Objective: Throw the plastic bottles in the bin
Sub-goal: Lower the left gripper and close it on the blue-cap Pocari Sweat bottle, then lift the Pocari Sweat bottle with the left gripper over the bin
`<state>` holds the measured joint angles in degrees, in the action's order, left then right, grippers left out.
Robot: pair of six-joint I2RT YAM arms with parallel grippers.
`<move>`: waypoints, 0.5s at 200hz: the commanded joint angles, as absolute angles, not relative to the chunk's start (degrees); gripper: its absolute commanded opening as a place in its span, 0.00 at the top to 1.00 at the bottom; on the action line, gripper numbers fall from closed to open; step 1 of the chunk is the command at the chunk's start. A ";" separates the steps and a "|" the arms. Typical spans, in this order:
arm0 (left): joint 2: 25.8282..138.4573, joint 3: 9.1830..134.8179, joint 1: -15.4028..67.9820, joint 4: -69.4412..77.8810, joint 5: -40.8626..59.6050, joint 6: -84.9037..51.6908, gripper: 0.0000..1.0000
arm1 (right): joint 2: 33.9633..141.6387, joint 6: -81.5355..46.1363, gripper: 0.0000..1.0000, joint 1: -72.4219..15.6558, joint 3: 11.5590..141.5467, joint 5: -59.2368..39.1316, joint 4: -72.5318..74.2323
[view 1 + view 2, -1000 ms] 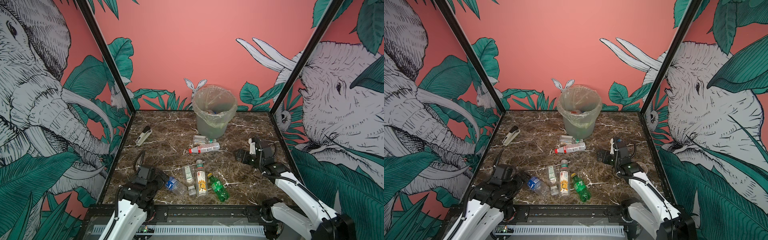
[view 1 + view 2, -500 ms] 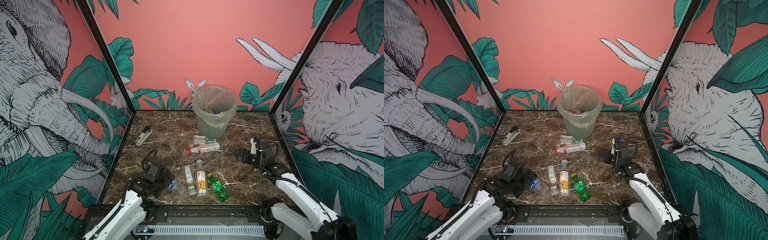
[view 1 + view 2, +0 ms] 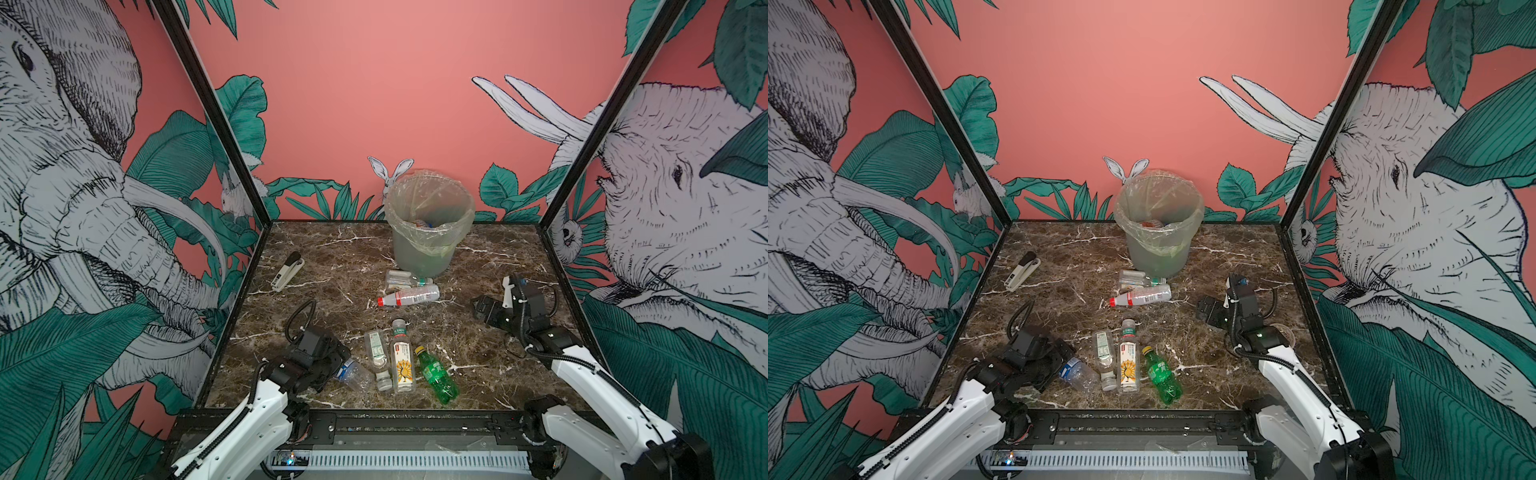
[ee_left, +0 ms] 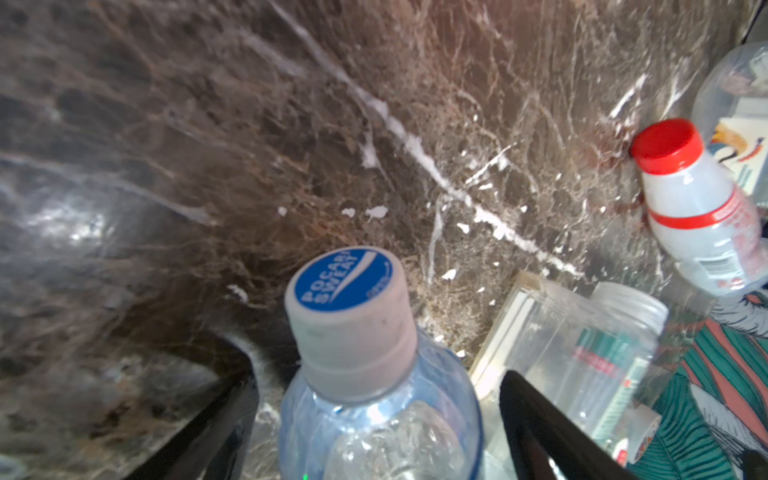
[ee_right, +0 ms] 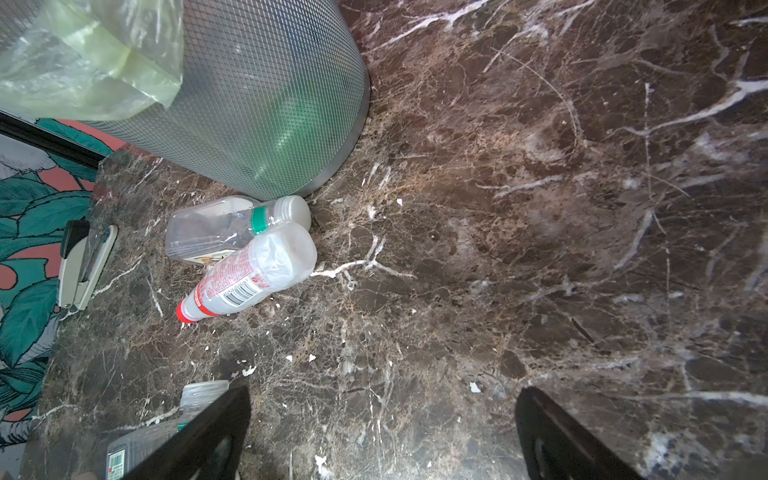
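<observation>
Along the left edge of the brown marble-patterned tabletop (image 3: 332, 249) lies a white-and-black stapler (image 3: 287, 271), which is no part of the job. Nearer the front, the left gripper (image 4: 376, 376) has its black fingers on either side of a clear Pocari Sweat bottle (image 3: 353, 372) lying on its side. Only slivers of gap show at each finger, and I cannot tell whether they press on it.

Just to its right, three more plastic bottles lie side by side: a clear bottle with a green-and-white label (image 3: 376, 357), a yellow-labelled bottle (image 3: 402, 365) and a green bottle (image 3: 436, 374). Further back, a red-capped bottle (image 3: 409, 296) lies touching a clear green-banded bottle (image 3: 401, 279) at the foot of the bin (image 3: 419, 253). The bin stands against the back wall, and a few bottles show inside it.

To the right, the right gripper (image 5: 382, 415) hangs over bare tabletop, jaws spread wide and holding nothing.

These bottles look empty, so they are probably very light, thin-walled and easy to crush. They are also smooth and round enough to roll or squirt out of a hard pinch. The best hold is likely across the body just below the shoulder, not on the cap.

The tabletop looks hard and slick, so a nudged bottle could skid. Jungle-mural walls close the space on three sides.
</observation>
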<state>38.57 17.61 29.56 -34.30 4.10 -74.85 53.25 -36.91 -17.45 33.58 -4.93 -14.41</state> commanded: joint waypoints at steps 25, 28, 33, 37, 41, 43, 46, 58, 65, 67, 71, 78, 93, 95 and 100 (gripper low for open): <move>38.19 15.58 29.97 -33.38 3.48 -76.28 0.20 | 53.22 -37.74 0.01 -17.47 35.00 -4.04 -13.73; 38.15 15.49 29.97 -33.38 3.46 -76.24 0.21 | 53.25 -37.73 0.01 -17.41 34.98 -4.00 -13.70; 37.97 15.39 29.97 -33.47 3.33 -76.19 0.22 | 53.26 -37.84 0.01 -17.41 34.91 -4.01 -13.58; 37.89 15.30 29.98 -33.51 3.22 -76.22 0.22 | 53.26 -37.82 0.01 -17.40 34.93 -3.96 -13.54; 37.75 15.29 29.99 -33.49 3.15 -76.16 0.24 | 53.26 -37.93 0.01 -17.42 34.89 -3.94 -13.49; 37.67 15.23 29.98 -33.51 3.09 -76.12 0.25 | 53.31 -37.96 0.01 -17.41 34.89 -3.95 -13.52; 37.57 15.21 29.97 -33.57 3.16 -76.11 0.26 | 53.34 -37.97 0.01 -17.46 34.95 -3.95 -13.56; 37.31 15.05 30.04 -33.62 2.97 -75.91 0.28 | 53.35 -38.04 0.01 -17.40 34.96 -4.04 -13.49; 37.22 15.03 30.00 -33.66 2.85 -75.77 0.30 | 53.35 -38.04 0.01 -17.41 35.03 -4.02 -13.55; 37.14 15.03 29.98 -33.66 2.80 -75.76 0.30 | 53.35 -38.03 0.01 -17.41 35.01 -4.04 -13.54; 37.15 15.03 29.99 -33.62 2.73 -75.66 0.31 | 53.35 -38.02 0.01 -17.40 35.04 -4.00 -13.54; 37.18 15.11 30.04 -33.66 2.70 -75.51 0.32 | 53.35 -38.06 0.01 -17.43 35.06 -4.04 -13.58; 37.21 15.27 30.01 -33.71 2.42 -75.09 0.32 | 53.28 -38.18 0.01 -17.45 35.01 -4.04 -13.63; 37.25 15.38 30.00 -33.74 2.45 -75.09 0.33 | 53.27 -38.18 0.01 -17.41 35.03 -4.02 -13.69; 37.27 15.45 30.03 -33.75 2.38 -74.79 0.33 | 53.26 -38.22 0.01 -17.41 35.11 -4.03 -13.77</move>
